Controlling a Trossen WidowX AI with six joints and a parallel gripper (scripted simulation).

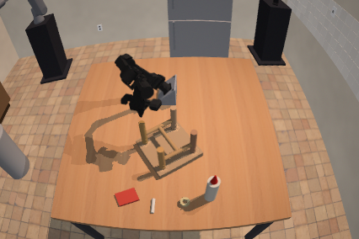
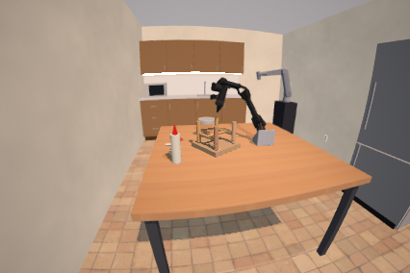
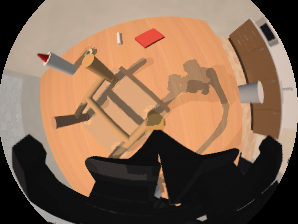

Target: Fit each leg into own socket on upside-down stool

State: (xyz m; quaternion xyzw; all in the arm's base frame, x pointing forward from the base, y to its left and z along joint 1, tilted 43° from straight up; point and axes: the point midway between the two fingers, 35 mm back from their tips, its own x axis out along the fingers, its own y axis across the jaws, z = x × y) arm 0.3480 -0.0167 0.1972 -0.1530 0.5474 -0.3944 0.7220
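The stool is upside down, its square seat [image 1: 179, 166] [image 2: 217, 153] flat on the table. Four legs stand up from it: a left leg [image 1: 143, 134] [image 3: 155, 120], a back leg [image 1: 174, 119] [image 2: 234, 133], a right leg [image 1: 193, 142] [image 2: 216, 138] [image 3: 71, 120] and a front leg [image 1: 161, 158] [image 2: 198, 132] [image 3: 100, 69]. Stretchers joined by a crossbar [image 1: 168, 139] [image 3: 107, 118] run between them. The sockets and shoulders are too small to judge. My gripper [image 1: 141, 114] [image 2: 218, 111] [image 3: 156, 133] is shut and empty, pointing down just above the left leg's top. It hides the back leg in the wrist view.
A grey angled block [image 1: 168, 96] [image 2: 265, 137] stands behind the stool by my arm. In front are a white bottle with a red tip [image 1: 211, 189] [image 2: 176, 148] [image 3: 60, 64], a small ring [image 1: 184, 199], a white stick [image 1: 152, 205] [image 3: 119, 38] and a red card [image 1: 126, 197] [image 3: 149, 38].
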